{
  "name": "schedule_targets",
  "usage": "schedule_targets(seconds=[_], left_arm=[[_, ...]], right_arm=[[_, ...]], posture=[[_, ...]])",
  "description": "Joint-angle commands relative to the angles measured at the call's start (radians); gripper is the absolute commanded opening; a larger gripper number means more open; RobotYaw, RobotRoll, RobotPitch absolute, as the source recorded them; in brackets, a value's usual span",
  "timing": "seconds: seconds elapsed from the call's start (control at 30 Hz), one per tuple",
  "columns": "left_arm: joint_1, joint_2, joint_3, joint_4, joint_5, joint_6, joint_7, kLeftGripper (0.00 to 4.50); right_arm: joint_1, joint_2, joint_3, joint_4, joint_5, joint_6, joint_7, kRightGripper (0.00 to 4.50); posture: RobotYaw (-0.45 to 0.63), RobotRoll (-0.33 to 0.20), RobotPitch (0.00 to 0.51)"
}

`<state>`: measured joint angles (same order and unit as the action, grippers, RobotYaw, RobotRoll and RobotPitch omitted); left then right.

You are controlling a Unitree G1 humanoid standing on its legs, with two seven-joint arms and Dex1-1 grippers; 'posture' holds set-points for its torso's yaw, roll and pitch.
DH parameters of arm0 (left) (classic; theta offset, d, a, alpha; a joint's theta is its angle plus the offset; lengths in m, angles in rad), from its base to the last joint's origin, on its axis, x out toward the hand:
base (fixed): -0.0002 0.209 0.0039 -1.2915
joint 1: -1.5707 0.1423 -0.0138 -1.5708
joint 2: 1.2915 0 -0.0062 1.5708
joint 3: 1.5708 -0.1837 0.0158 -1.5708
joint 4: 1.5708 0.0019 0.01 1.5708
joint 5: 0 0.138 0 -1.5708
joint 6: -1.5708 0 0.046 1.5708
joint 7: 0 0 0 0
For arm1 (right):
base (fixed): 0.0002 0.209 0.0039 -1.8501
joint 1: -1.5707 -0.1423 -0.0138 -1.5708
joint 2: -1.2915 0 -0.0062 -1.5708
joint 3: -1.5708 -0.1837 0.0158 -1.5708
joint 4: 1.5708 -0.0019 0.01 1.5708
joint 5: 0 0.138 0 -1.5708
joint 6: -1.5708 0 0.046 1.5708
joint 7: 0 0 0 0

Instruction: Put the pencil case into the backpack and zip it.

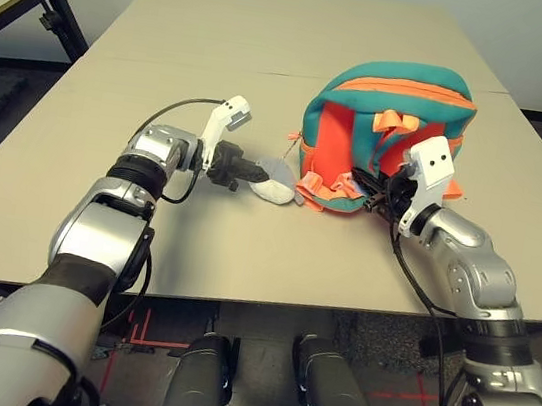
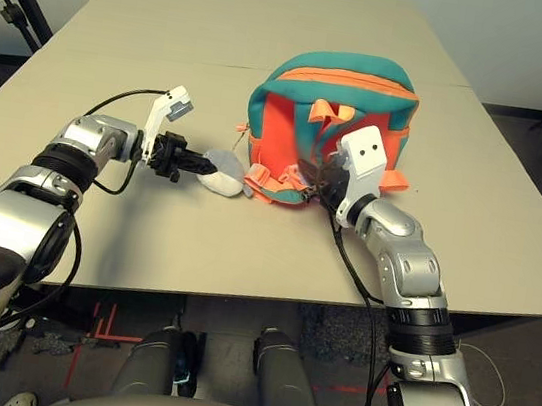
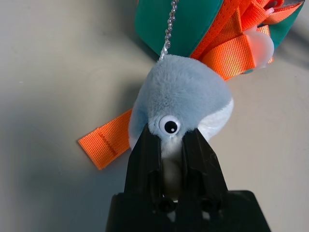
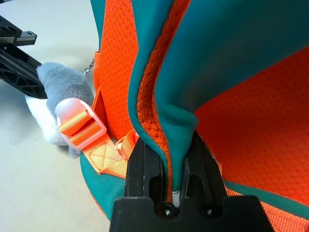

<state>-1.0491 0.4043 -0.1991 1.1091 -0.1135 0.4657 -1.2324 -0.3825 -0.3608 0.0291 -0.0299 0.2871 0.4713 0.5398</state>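
The small teal-and-orange fabric backpack (image 1: 386,138) stands upright on the beige tabletop (image 1: 222,45). Its teal edge is clamped by the right end effector (image 4: 169,162). The left end effector (image 3: 170,150), beside the backpack's left, is closed on the grey plush toy (image 3: 181,96).

A wide beige rectangular table (image 1: 169,68) with a thin seam across its top carries a small teal fabric backpack with orange panels and straps (image 1: 387,129); beside it lies its grey-and-white plush toy (image 1: 274,181), an orange strap end (image 3: 104,140) flat alongside
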Motion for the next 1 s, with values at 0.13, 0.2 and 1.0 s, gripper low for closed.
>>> schedule_targets(seconds=[0.13,0.2,1.0], left_arm=[[-0.023,-0.018,0.163,-0.014,-0.073,-0.083,0.090,1.29],[-0.023,-0.017,0.193,-0.048,-0.089,-0.070,0.086,2.00],[0.240,0.015,0.229,-0.598,-0.189,0.212,0.195,4.50]], right_arm=[[0.016,0.003,0.016,0.023,-0.017,0.018,-0.002,0.15],[0.016,0.002,0.013,0.020,-0.020,0.015,-0.006,0.15],[0.118,-0.165,-0.224,-0.275,0.198,0.253,0.009,4.48]], posture=[[-0.21,0.000,0.081],[-0.21,0.000,0.081],[-0.24,0.000,0.098]])
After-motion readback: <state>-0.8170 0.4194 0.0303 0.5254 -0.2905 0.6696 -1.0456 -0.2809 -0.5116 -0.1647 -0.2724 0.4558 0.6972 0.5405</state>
